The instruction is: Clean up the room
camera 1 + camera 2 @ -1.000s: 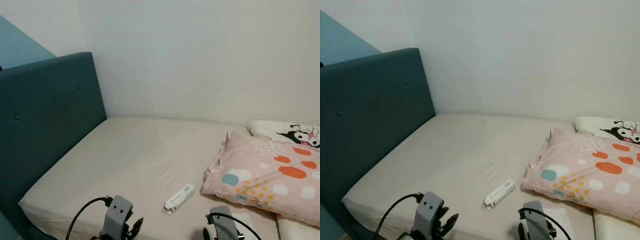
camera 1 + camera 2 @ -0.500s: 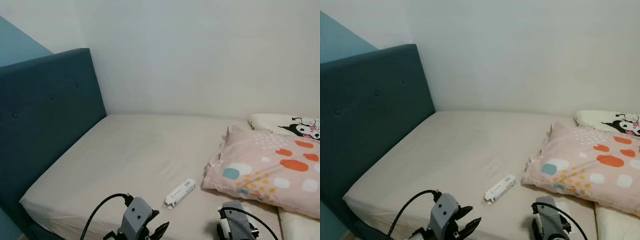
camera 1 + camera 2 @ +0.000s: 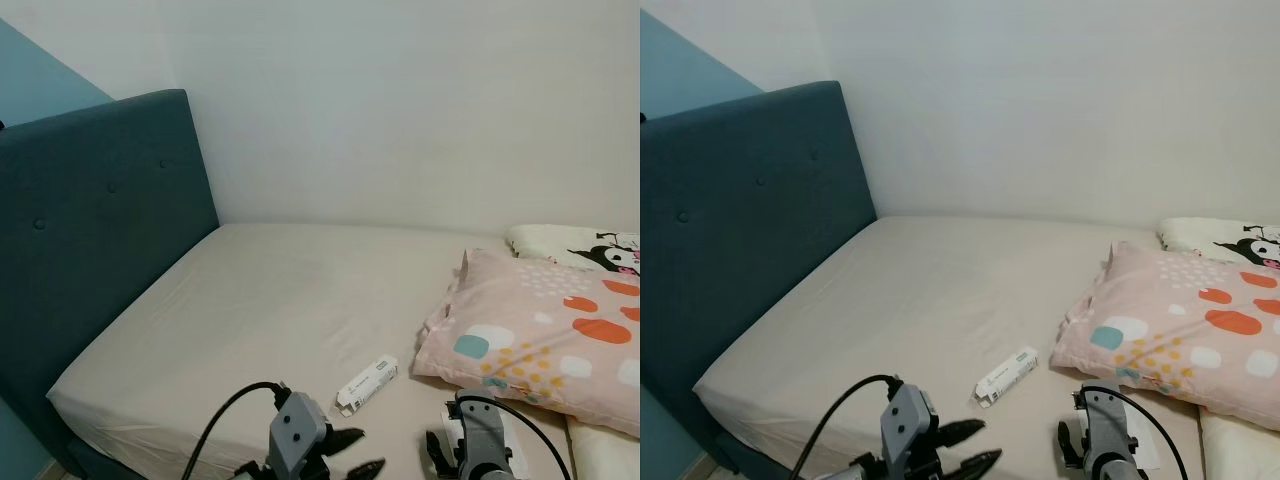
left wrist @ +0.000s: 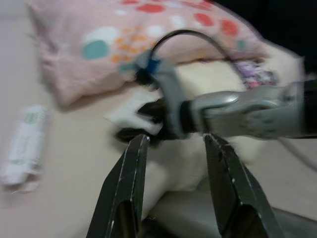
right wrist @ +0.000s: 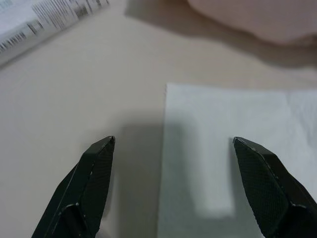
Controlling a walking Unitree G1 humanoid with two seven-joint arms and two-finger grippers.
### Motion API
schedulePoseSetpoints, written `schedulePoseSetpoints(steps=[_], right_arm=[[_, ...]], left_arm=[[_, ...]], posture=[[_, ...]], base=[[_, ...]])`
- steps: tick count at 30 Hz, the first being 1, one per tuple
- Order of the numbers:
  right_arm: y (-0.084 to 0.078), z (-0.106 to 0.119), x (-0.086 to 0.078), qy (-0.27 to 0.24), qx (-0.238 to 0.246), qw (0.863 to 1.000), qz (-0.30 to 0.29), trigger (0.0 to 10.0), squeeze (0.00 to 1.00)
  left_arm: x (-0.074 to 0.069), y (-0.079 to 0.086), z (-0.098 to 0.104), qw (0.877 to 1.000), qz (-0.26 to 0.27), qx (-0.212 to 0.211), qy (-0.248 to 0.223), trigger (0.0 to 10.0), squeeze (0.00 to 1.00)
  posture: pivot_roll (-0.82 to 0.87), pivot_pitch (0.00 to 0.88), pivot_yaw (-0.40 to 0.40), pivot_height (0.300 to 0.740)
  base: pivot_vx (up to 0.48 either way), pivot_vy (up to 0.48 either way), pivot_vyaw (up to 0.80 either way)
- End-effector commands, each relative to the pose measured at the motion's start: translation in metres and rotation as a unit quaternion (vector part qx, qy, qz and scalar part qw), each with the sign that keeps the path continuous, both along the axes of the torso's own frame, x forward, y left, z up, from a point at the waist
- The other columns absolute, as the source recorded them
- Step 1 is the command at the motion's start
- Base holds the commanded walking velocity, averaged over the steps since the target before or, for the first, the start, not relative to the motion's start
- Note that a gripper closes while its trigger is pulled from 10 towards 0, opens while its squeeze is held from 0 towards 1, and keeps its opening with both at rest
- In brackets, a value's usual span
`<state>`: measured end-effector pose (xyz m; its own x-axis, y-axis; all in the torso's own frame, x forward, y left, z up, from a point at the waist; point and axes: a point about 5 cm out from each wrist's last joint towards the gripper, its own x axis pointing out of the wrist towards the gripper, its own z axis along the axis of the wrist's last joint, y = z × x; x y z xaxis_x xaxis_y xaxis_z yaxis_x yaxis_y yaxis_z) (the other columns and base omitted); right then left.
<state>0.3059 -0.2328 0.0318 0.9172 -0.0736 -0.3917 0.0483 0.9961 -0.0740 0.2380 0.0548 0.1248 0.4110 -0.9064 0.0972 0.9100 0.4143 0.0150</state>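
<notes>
A white paper tissue (image 5: 233,168) lies flat on the beige bed sheet (image 3: 280,300), close to the front edge. My right gripper (image 5: 173,148) hovers open just above the tissue's edge, one finger over the paper and one over bare sheet. A white packaged tube (image 3: 367,384) lies on the sheet a little farther in, also seen as the tube (image 4: 24,146) in the left wrist view. My left gripper (image 3: 355,452) is open low at the bed's front edge, short of the tube, its fingers (image 4: 124,193) pointing across at the right arm (image 4: 237,111).
A pink pillow (image 3: 540,340) with coloured dots lies at the right, and a cream pillow (image 3: 585,248) with a cartoon print behind it. A dark teal headboard (image 3: 90,250) stands along the left. A pale wall rises behind the bed.
My left gripper has swung right and forward, closer to the tube, with its fingers now spread in view. The right arm shifted slightly right. The camera moved a little.
</notes>
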Motion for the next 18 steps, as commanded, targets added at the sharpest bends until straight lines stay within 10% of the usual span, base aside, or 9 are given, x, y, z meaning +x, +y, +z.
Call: schedulePoseSetpoints(steps=[1,13,14,15,16,18], right_arm=[[0.0003,-0.0065,-0.0042,0.011,0.008,1.000,-0.002,10.0,0.00],[-0.0016,-0.0045,-0.0008,0.008,0.018,1.000,0.007,10.0,0.00],[-0.0016,-0.0042,-0.0004,0.007,0.019,1.000,0.009,5.4,0.00],[-0.0016,-0.0042,-0.0004,0.007,0.019,1.000,0.009,5.4,0.00],[-0.0015,-0.0042,0.0001,0.009,0.020,1.000,0.014,1.2,0.00],[-0.0013,-0.0042,0.0004,0.010,0.020,1.000,0.015,0.0,0.00]], left_arm=[[-0.0057,0.0002,-0.0012,0.999,-0.027,-0.001,0.020,10.0,0.00],[-0.0048,-0.0040,0.0039,0.999,-0.033,-0.003,0.011,10.0,0.00],[-0.0040,-0.0034,0.0048,0.999,-0.030,-0.003,0.012,10.0,0.00],[-0.0040,-0.0034,0.0048,0.999,-0.030,-0.003,0.012,10.0,0.00],[-0.0039,-0.0027,0.0058,0.999,-0.032,0.001,0.012,10.0,0.00],[-0.0044,-0.0027,0.0055,0.999,-0.034,0.004,0.012,10.0,0.00]], posture=[[0.04,0.176,0.056,0.599],[0.03,0.172,0.058,0.599],[0.03,0.172,0.058,0.599],[0.03,0.172,0.058,0.599],[0.03,0.171,0.056,0.599],[0.03,0.169,0.056,0.599]], base=[[0.000,0.000,0.00],[0.000,0.000,0.00],[0.000,0.000,0.00],[0.000,0.000,0.00],[0.000,0.000,0.00],[0.000,0.000,0.00]])
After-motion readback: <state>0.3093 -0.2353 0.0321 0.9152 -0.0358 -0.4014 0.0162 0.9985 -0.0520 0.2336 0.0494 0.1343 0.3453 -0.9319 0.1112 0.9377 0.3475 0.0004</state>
